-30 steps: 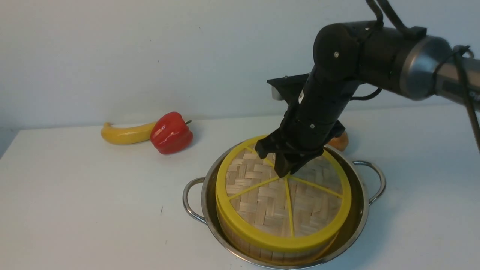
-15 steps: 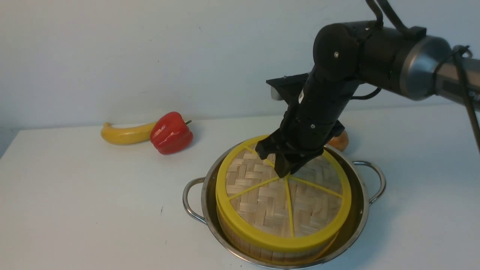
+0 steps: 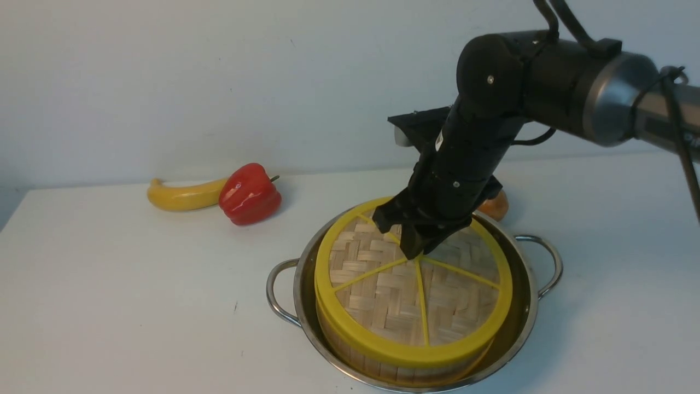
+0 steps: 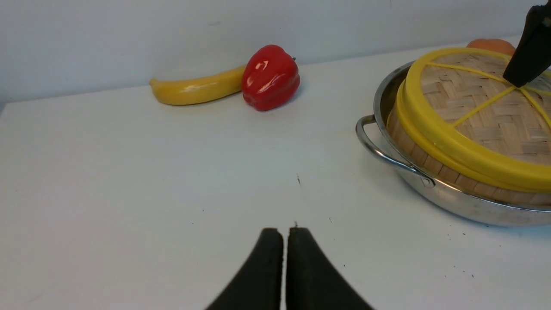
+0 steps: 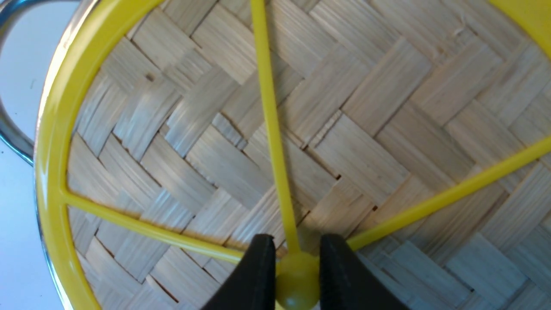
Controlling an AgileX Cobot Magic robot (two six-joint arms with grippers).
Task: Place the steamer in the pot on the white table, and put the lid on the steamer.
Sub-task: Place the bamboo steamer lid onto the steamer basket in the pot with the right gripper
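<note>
lid (image 3: pixel 414 290) | atop steamer (image 3: pixel 383 369) | knob (image 5: pixel 297 282) pinched between right gripper (image 5: pixel 298 249) jaws

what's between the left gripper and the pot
Only bare white table, a few dark specks, from left gripper to pot; the left wrist view shows it.

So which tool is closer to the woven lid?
Right. The right tool grips the lid by its centre knob; the left tool sits shut over the white table, left of the pot.

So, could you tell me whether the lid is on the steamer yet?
On: the lid rests on the steamer, yellow rims stacked, inside the pot.
</note>
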